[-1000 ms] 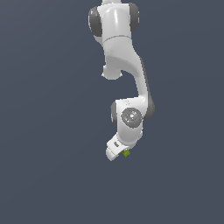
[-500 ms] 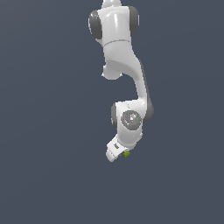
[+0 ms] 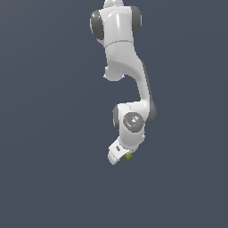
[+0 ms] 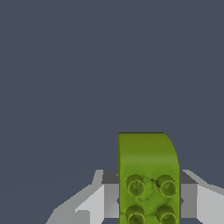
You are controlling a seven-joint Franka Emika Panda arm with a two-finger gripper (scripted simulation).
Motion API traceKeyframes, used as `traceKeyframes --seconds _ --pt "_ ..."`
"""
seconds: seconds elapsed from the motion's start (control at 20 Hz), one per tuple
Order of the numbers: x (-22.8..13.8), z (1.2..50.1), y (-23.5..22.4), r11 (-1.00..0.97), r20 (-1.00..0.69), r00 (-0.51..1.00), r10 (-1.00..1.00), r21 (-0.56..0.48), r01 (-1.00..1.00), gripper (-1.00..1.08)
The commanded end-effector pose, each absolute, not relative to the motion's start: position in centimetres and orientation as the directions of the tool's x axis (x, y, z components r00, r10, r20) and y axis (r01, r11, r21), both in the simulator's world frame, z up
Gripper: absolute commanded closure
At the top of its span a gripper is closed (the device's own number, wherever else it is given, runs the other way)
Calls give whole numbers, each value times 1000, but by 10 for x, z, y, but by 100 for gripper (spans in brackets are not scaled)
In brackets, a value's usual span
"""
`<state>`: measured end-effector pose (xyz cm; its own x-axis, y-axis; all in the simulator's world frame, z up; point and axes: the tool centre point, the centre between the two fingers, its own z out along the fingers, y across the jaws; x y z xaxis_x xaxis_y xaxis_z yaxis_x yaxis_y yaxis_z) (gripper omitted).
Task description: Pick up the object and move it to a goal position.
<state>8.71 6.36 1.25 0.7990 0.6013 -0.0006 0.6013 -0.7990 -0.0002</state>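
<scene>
The object (image 4: 148,175) is a lime-green block with round studs on one face, and it stands between the two grey fingers (image 4: 94,199) in the wrist view. My gripper (image 4: 148,201) is shut on it from both sides. In the exterior view the object (image 3: 129,156) shows only as a tiny green speck at the lower end of the white arm, beside the gripper (image 3: 121,156). The fingertips are hidden there by the hand.
The white arm (image 3: 129,89) hangs down from the top of the exterior view against a plain dark grey-blue ground (image 3: 44,156). No other objects show in either view.
The hand with the green block has shifted very slightly; the grip on the block is unchanged.
</scene>
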Motion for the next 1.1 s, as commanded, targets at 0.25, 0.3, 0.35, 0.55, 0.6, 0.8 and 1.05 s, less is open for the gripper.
traceKeyframes --seconds 0.25,0.3,0.35,0.55,0.6,0.8,1.05 --pt "80 20 54 -799 0 799 601 0 601 108" --pt "78 22 52 -799 0 799 601 0 601 108" --pt "76 24 49 -799 0 799 601 0 601 108" --pt "65 35 36 -799 0 799 601 0 601 108" --pt "62 38 31 -799 0 799 601 0 601 108" --pt "45 55 10 -799 -1 799 601 0 601 108" --pt "21 79 -20 -799 -1 799 601 0 601 108"
